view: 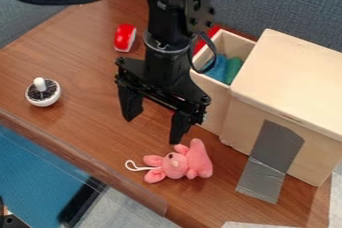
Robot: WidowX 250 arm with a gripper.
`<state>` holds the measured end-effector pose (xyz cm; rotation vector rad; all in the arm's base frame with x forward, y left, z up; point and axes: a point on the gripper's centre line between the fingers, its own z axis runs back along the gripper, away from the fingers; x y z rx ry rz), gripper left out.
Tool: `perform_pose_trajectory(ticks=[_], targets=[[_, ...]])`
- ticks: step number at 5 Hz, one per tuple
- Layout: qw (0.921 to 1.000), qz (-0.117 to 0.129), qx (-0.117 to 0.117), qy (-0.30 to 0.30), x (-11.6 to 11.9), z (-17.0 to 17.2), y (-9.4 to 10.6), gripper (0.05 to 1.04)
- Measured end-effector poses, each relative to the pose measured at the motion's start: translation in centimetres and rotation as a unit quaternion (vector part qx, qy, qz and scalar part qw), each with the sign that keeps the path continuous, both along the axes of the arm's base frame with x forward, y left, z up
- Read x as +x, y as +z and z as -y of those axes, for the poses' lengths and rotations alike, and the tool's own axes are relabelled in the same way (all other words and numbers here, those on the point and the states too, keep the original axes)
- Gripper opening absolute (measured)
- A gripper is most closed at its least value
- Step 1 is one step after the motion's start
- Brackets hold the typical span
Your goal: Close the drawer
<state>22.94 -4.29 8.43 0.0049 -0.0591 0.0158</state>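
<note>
Drawer [215, 103] open; plush [179, 165] near table edge [87, 162]

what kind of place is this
Probably a robot test bench: a black arm's gripper hangs over a wooden table, beside a small wooden box held down with grey tape.

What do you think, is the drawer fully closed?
No, the drawer stands out from the wooden box, and a blue thing and a green thing show inside it.
</note>
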Motion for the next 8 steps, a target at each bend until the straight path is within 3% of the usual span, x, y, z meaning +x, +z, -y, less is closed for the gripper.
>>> perform_pose_trajectory(ticks=[1, 2, 4, 6, 8], targets=[[0.9999, -0.011, 0.001, 0.000, -0.1, 0.0, -0.5, 1.000], [0.9992, -0.012, 0.008, 0.038, 2.7, -2.5, -0.7, 1.000], [0.9949, 0.025, 0.005, 0.098, 7.3, -7.9, 0.6, 1.000], [0.9884, 0.062, -0.062, 0.124, 11.5, -11.8, 0.4, 1.000], [0.9881, 0.018, -0.074, 0.134, 14.0, -12.6, -3.9, 1.000]])
